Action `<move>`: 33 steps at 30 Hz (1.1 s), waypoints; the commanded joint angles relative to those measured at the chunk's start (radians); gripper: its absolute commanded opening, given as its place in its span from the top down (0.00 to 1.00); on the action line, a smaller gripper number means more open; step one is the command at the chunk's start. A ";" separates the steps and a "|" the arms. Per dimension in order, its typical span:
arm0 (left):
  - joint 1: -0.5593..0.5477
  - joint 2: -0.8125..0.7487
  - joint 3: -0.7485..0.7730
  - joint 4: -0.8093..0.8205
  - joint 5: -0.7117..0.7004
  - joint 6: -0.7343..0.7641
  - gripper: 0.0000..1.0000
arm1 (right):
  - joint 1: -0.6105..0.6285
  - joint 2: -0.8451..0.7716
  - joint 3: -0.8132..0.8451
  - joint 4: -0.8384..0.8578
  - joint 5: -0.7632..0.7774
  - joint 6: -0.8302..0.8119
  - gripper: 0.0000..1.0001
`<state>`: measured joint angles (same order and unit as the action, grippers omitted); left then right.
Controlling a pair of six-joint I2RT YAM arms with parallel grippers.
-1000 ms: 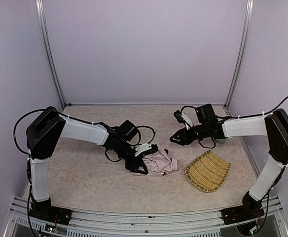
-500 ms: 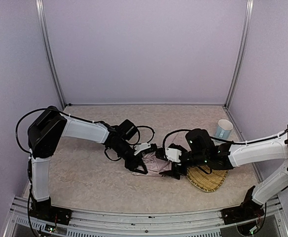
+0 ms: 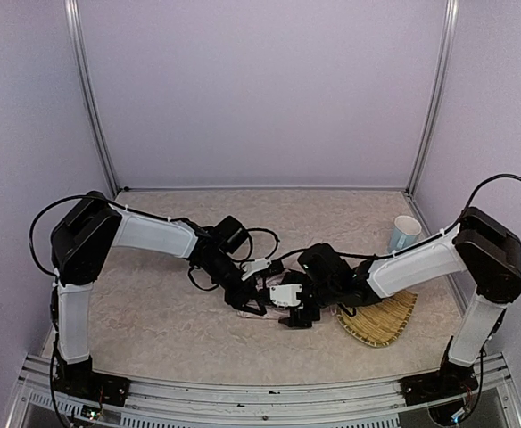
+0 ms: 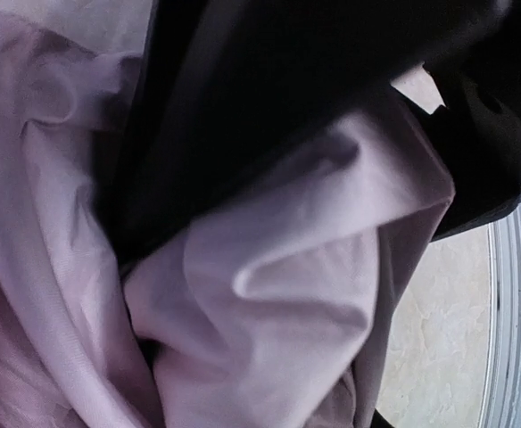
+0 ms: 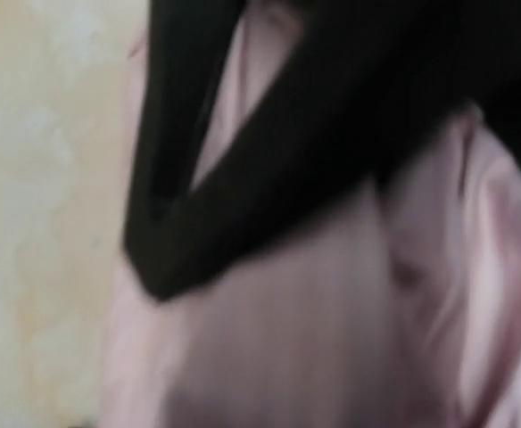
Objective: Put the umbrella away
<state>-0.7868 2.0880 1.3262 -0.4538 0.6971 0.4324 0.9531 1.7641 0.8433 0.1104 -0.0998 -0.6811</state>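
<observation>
At table [image 3: 153,330] centre | umbrella [image 4: 260,294] crumpled, pink, black-lined | left end effector [image 3: 250,301] grips it | right end effector [image 3: 298,317] unclear

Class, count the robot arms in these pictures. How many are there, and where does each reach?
2. The left arm reaches from the left to the umbrella at mid-table; the right arm reaches past the straw tray to the same umbrella. None seem hidden.

Umbrella [image 4: 278,294] cut off at top, right and bottom edges (right wrist view blurred)
</observation>
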 commanded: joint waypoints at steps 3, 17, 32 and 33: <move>0.007 0.111 -0.038 -0.220 -0.046 -0.008 0.74 | 0.028 0.086 0.074 -0.129 0.034 0.008 0.38; 0.135 -0.358 -0.371 0.494 0.044 -0.246 0.06 | 0.028 0.075 0.113 -0.287 -0.084 0.097 0.78; -0.116 -0.845 -0.815 0.781 -0.445 0.035 0.26 | -0.110 0.348 0.415 -0.772 -0.598 0.223 0.80; -0.141 -0.834 -0.806 0.760 -0.480 0.056 0.26 | -0.120 0.376 0.435 -0.801 -0.626 0.229 0.80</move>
<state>-0.8604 1.2407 0.5068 0.3817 0.4000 0.3466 0.8577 2.0033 1.2507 -0.4099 -0.5610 -0.5014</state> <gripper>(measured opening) 0.749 0.266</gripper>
